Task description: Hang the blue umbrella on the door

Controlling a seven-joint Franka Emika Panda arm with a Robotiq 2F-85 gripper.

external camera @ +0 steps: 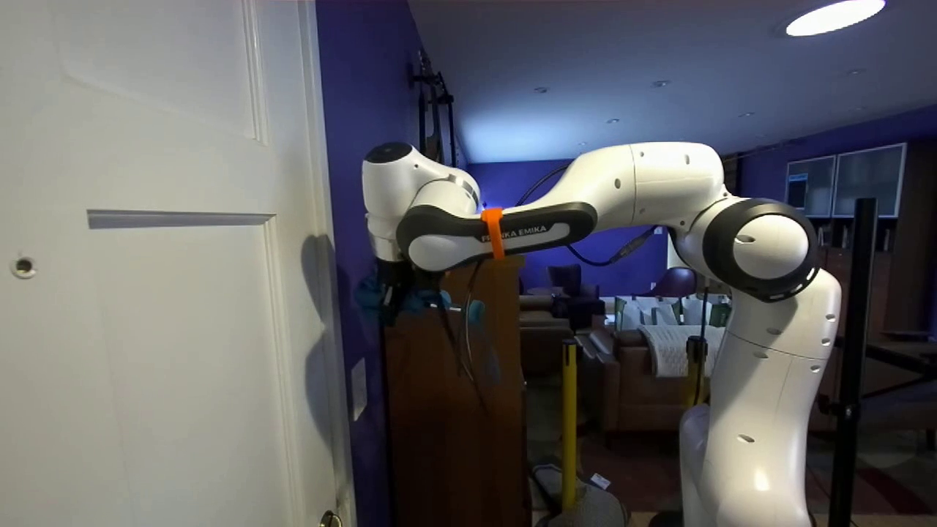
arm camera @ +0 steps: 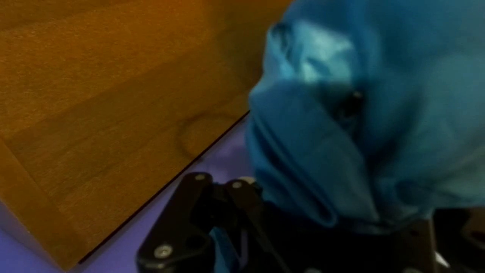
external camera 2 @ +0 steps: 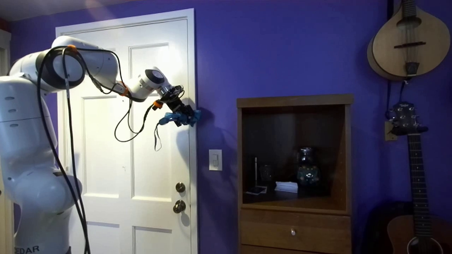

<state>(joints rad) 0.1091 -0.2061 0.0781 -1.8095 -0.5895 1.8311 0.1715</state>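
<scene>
The claw (external camera 2: 185, 118) is closed upon the blue umbrella (external camera 2: 171, 117), which hides it partly in the wrist view; both are near the door (external camera 2: 144, 162). Inside the brown cabinet (external camera 2: 295, 101) stands a dark jar (external camera 2: 308, 173); smaller things (external camera 2: 286, 187) there I cannot name.

Both exterior views share arm (external camera: 673, 183) and door (external camera: 168, 293), close at left in an exterior view; farther back, an exterior view faces the wall (external camera 2: 289, 53). Wrist close-up: blue umbrella (arm camera: 379, 129) upper right.

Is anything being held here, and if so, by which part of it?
Yes, the blue umbrella: the tool grips its folded canopy fabric partway along, with the strap end jutting out free. Exact contact points are hidden.
</scene>
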